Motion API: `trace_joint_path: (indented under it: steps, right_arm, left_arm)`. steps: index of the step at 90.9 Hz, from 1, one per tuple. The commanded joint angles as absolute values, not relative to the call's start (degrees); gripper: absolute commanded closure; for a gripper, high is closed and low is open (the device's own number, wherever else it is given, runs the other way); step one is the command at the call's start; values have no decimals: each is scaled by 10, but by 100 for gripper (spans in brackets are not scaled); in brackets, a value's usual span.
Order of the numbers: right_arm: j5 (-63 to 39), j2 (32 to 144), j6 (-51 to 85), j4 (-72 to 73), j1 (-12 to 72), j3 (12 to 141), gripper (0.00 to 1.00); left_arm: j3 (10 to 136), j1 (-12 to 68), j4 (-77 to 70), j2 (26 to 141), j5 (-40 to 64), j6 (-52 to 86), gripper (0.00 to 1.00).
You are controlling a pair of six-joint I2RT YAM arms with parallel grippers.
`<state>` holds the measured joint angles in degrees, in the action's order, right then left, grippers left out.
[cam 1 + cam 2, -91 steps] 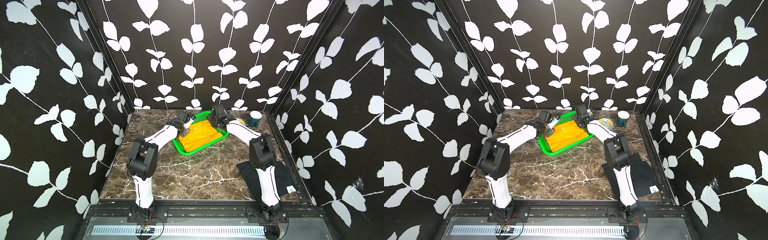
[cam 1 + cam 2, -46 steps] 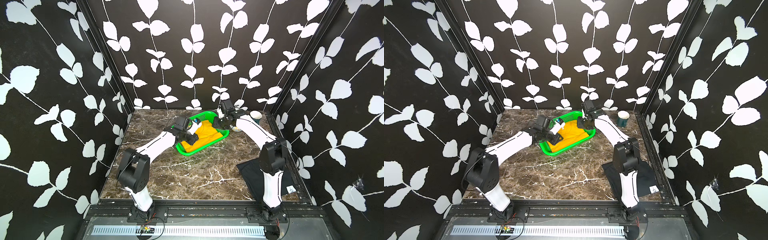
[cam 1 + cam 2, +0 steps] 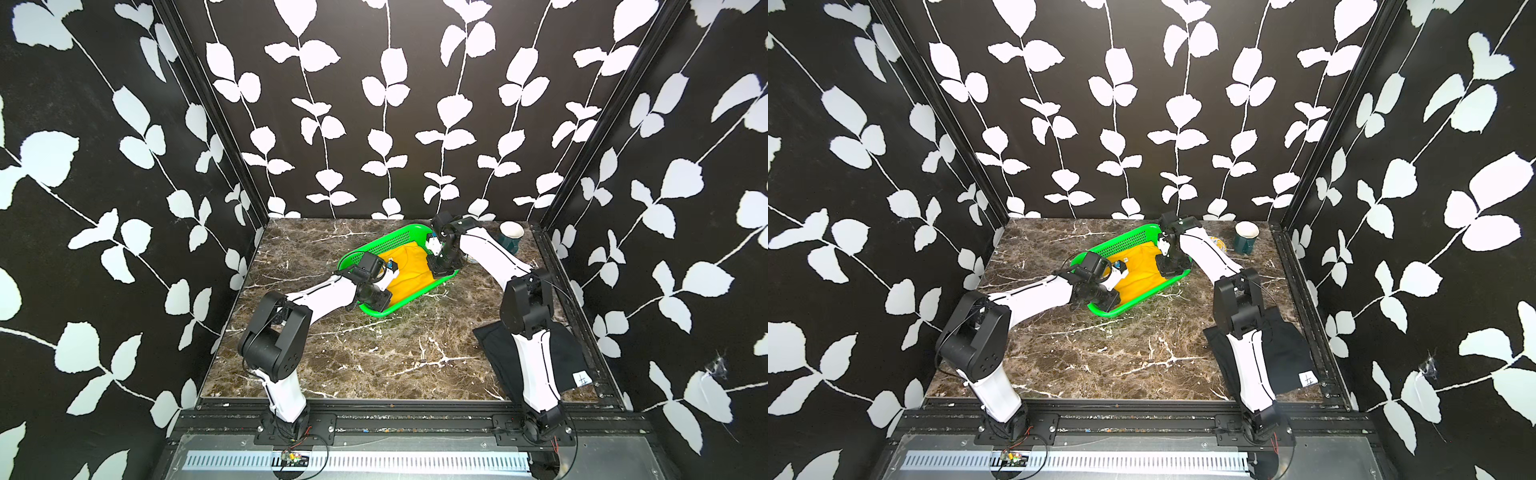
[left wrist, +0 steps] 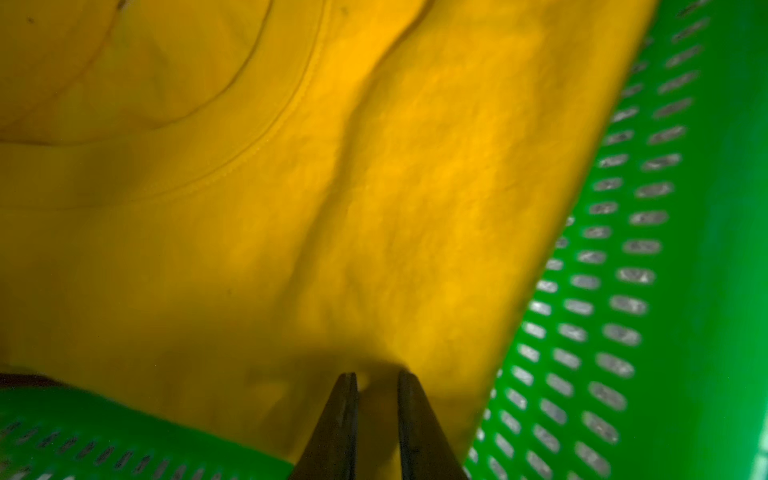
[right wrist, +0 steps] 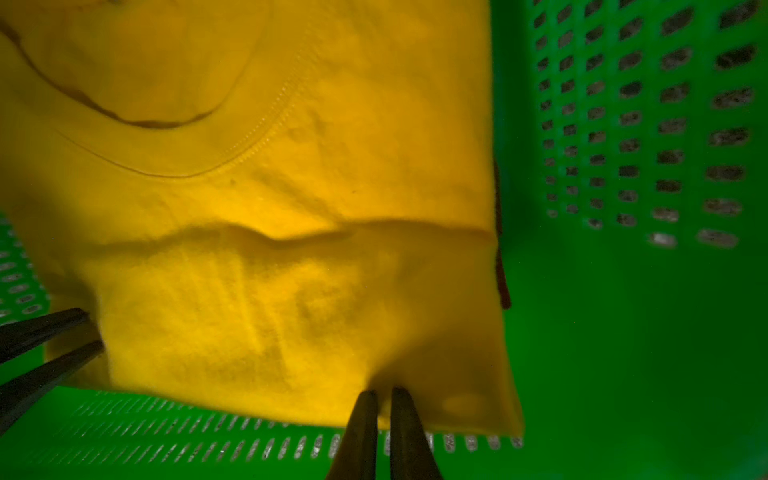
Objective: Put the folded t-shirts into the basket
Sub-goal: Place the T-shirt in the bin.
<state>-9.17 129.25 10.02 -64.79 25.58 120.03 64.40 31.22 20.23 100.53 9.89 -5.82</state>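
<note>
Any cloth snagged in a hand would likely drag the fold open on lifting. The right hand (image 5: 384,392) is pressed together at the hem of the yellow shirt (image 3: 409,270). The left hand (image 4: 377,376) is nearly together, and I cannot tell whether it pinches. That shirt fills the green basket (image 3: 386,245) over a dark red edge (image 5: 501,282). The black shirt (image 3: 569,357) lies on the desk (image 3: 374,353).

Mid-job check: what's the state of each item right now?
Basket: upright, shirts inside.
Yellow shirt: folded, in basket, on top.
Red shirt: under yellow, only an edge shows.
Black shirt: folded, outside basket.
Mug: upright.
Left gripper: nearly closed at yellow shirt's edge; grip unclear.
Right gripper: shut, tips on yellow shirt.
</note>
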Motion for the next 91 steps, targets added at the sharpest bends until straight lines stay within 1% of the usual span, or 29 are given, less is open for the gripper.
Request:
trace_joint_path:
  steps: [1, 16, 27, 41, 49, 58, 61, 65, 68, 71, 77, 81, 87, 91]
  right_arm:
    - [-56, 1330, 84, -671, 251, 1210, 90]
    - [-51, 1365, 91, -666, 247, 1219, 90]
    - [-55, 1381, 89, -689, 247, 1245, 88]
    - [-53, 1350, 90, -703, 246, 1243, 87]
    - [-76, 1303, 95, -690, 247, 1223, 84]
    - [-104, 1225, 110, -649, 246, 1169, 82]
    - [-107, 1194, 117, -630, 246, 1150, 80]
    - [-101, 1136, 133, -596, 247, 1109, 77]
    - [-97, 1115, 138, -586, 246, 1093, 76]
    - [-79, 1088, 147, -567, 246, 1069, 74]
    - [-7, 1031, 164, -537, 246, 1009, 69]
    - [44, 1001, 180, -524, 242, 966, 68]
    - [79, 953, 208, -502, 234, 906, 68]
    - [109, 927, 245, -489, 226, 855, 64]
  left_arm:
    - [629, 316, 230, 1006, 47, -70, 79]
    - [632, 316, 242, 1010, -2, -74, 79]
    - [635, 316, 246, 1009, -6, -78, 78]
    - [635, 316, 247, 992, -13, -70, 76]
    - [637, 316, 249, 967, -12, -65, 74]
    - [639, 316, 244, 922, 1, -49, 71]
    - [638, 316, 240, 901, 2, -42, 71]
    - [634, 319, 230, 872, -14, -32, 71]
    - [630, 324, 224, 855, -41, -29, 71]
    - [626, 330, 215, 829, -60, -33, 71]
    - [611, 342, 185, 788, -65, -37, 70]
    - [598, 348, 159, 756, -54, -36, 69]
    - [579, 363, 122, 718, -32, -39, 68]
    - [570, 382, 101, 702, -14, -56, 69]
